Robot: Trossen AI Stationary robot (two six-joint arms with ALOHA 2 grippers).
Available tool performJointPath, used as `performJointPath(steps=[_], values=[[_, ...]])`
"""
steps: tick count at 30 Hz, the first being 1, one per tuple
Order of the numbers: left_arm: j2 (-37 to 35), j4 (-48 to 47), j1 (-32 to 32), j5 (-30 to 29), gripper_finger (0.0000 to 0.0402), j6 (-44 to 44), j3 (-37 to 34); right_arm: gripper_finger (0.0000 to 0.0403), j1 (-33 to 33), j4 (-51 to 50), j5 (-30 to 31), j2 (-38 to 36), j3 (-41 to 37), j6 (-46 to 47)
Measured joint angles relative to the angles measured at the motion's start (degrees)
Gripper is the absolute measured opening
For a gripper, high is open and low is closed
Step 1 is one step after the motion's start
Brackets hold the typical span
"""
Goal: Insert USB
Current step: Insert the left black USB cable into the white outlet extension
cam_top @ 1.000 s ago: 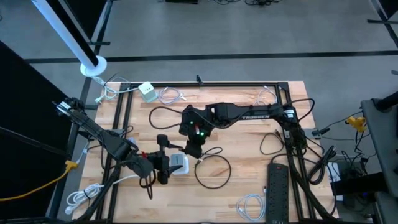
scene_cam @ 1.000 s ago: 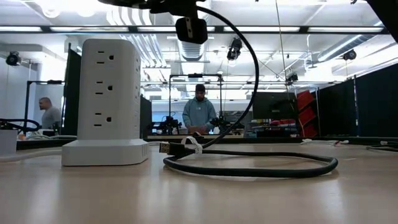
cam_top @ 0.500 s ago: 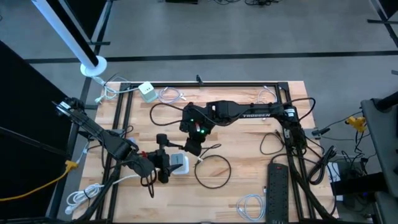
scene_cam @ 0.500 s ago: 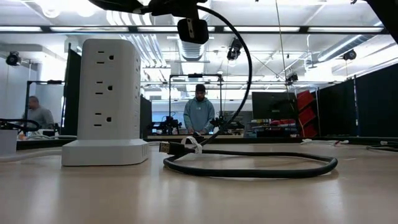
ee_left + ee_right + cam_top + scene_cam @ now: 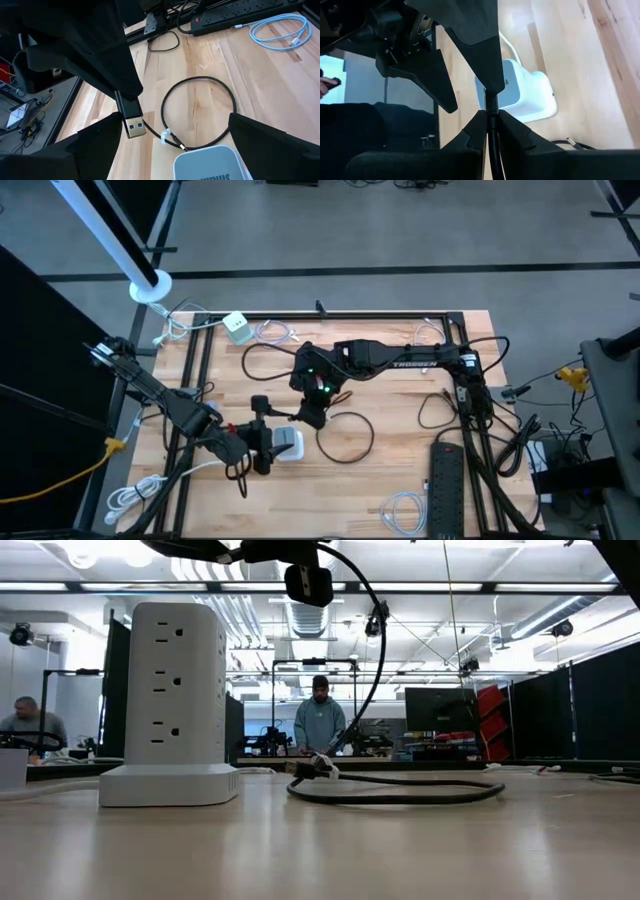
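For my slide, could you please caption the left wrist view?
Right gripper holds the USB plug above the white power tower, framed by the open left gripper's fingers.

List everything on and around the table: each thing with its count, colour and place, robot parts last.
White tower power strip: one, white, upright on the table near the left gripper.
Black USB cable: one, black, looped on the wood right of the tower, its plug in the right gripper.
Small white square charger: one, white, far left corner.
Coiled white cables: several, white, near table edges.
Black flat power strip: one, black, right near edge.
Wooden table: one, light wood.
People: two, background, low view.
Left gripper: open, near the tower.
Right gripper: shut on the cable plug, above the tower.
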Motion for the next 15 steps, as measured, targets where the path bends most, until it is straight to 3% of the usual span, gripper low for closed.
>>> performJointPath(steps=[9,15], values=[[-0.5,-3.1,0.0,0.2,0.0351,-1.3,0.8,0.0019,2.8,0.9,8.9,-1.2,-0.3,-8.0],[-1.7,-9.9,-0.5,1.1,0.0351,-4.3,3.3,0.0018,5.4,6.5,13.2,-3.5,-6.6,-10.2]])
